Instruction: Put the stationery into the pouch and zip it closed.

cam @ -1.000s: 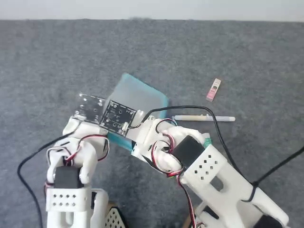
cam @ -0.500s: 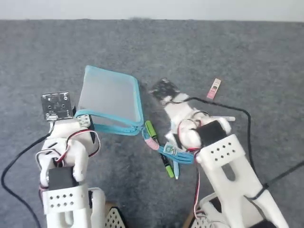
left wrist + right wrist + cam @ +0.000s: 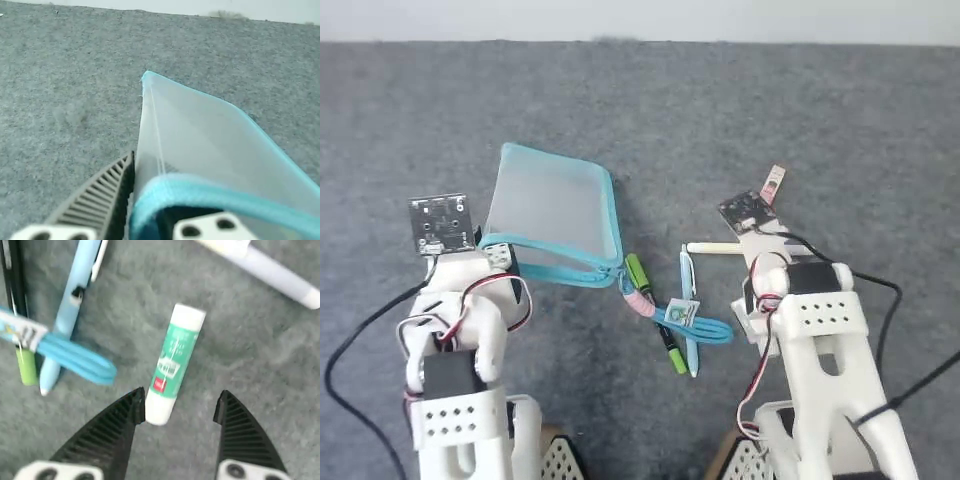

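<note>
Left gripper [image 3: 145, 202] closed on the teal zip edge of the pouch [image 3: 555, 215], which lies on the grey mat [image 3: 840, 110]. Just right of it, a loose heap: green marker [image 3: 638, 272], blue pen [image 3: 688, 305], blue cord [image 3: 708, 329]. Right gripper [image 3: 182, 392] wide apart over the green glue stick [image 3: 173, 362], holding nothing. White pen [image 3: 725, 247] nearby; pink stick [image 3: 772, 187] beyond.

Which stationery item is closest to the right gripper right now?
The green-and-white glue stick, lying just ahead of the open right gripper; the light blue pen and white pen lie farther off.
</note>
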